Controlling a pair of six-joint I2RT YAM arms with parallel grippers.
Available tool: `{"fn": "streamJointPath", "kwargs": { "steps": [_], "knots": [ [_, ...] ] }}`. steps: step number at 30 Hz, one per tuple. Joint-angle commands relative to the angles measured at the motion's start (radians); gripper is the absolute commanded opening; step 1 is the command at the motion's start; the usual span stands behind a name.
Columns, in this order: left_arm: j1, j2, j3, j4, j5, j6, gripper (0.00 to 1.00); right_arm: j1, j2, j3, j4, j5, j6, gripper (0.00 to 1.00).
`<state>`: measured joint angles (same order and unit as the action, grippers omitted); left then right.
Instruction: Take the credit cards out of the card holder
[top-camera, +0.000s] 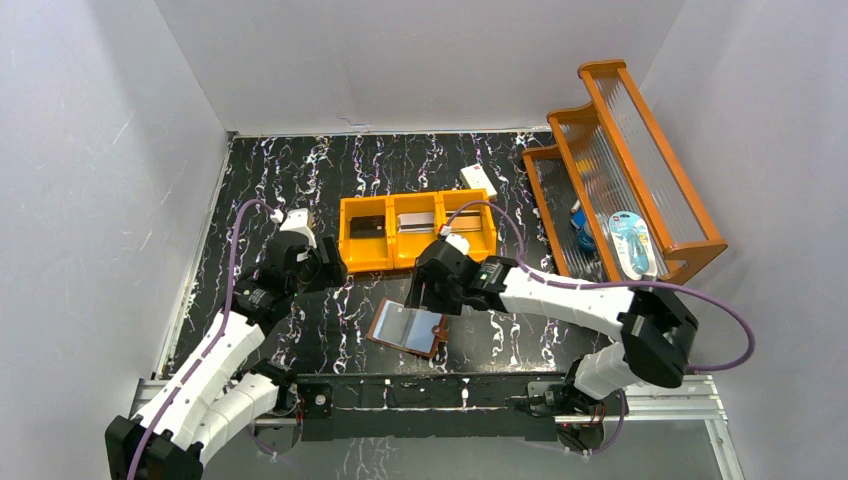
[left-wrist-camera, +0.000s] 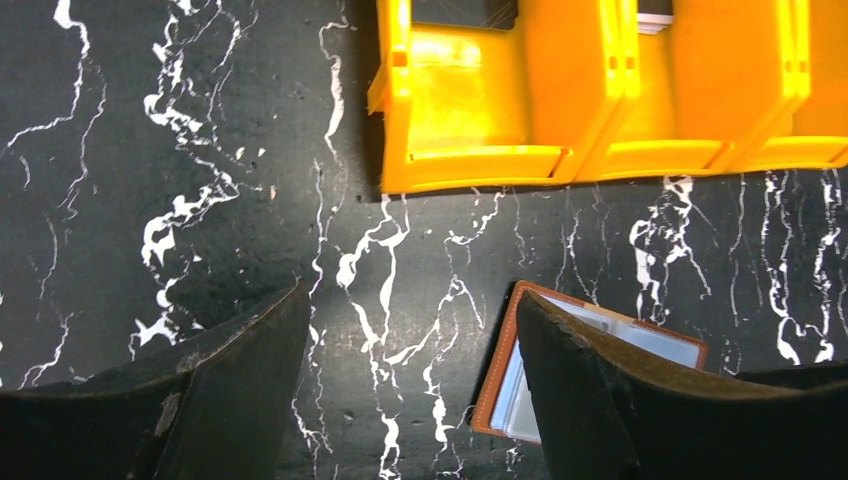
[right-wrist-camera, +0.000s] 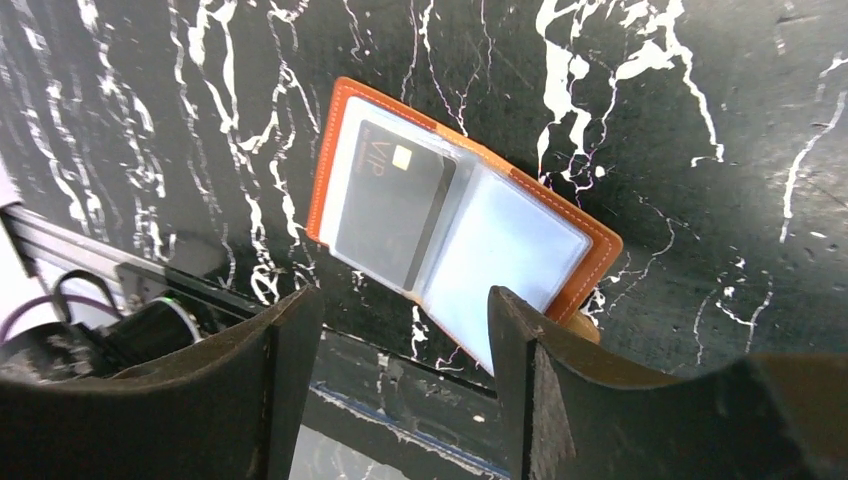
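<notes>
A: Where's the wallet sitting?
B: The wallet (top-camera: 408, 327) is lying open and flat on the table (top-camera: 290, 170), close to the near edge and about midway between the two arm bases. Its pale inner faces are facing up.
A: Cards?
B: A VIP card (right-wrist-camera: 390, 200), black with a gold chip, is sitting in the clear sleeve of one half. The other half is showing pale lining. The orange tray (top-camera: 400, 258) is sitting mid-table. A black card (top-camera: 367, 226) is lying in its left compartment and a grey card (top-camera: 415, 222) in the middle one.
A: Right gripper?
B: The right gripper (right-wrist-camera: 400, 310) is hovering directly over the wallet. Its fingers (right-wrist-camera: 280, 400) are standing well apart and gripping nothing. The tips aren't touching the leather.
A: Left?
B: The left gripper (left-wrist-camera: 410, 300) is hanging over bare table, just left of the tray's left front corner. Its fingers are spread wide and holding nothing. A corner of the wallet is showing just beside its right finger in the wrist view.
A: Anything else?
B: A cream box (top-camera: 476, 178) is sitting just behind the tray's right end. An orange rack (top-camera: 697, 243) is standing along the table's right edge.
</notes>
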<state>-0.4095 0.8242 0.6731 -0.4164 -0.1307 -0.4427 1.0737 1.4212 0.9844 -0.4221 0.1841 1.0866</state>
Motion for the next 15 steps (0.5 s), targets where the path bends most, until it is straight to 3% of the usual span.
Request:
{"fn": "streamJointPath", "kwargs": {
  "steps": [1,5,15],
  "knots": [
    [0.003,-0.056,-0.041,-0.016,-0.061,-0.01,0.74,0.05,0.087,0.051,0.051,-0.036,-0.016,0.68],
    [0.003,-0.097,-0.083,0.014,-0.067,-0.016,0.74,0.069,0.168,0.082,0.033,-0.068,-0.042,0.57],
    [0.003,-0.058,-0.068,0.02,-0.079,0.017,0.77,0.069,0.259,0.094,-0.052,-0.056,-0.088,0.56]
  ]
}}
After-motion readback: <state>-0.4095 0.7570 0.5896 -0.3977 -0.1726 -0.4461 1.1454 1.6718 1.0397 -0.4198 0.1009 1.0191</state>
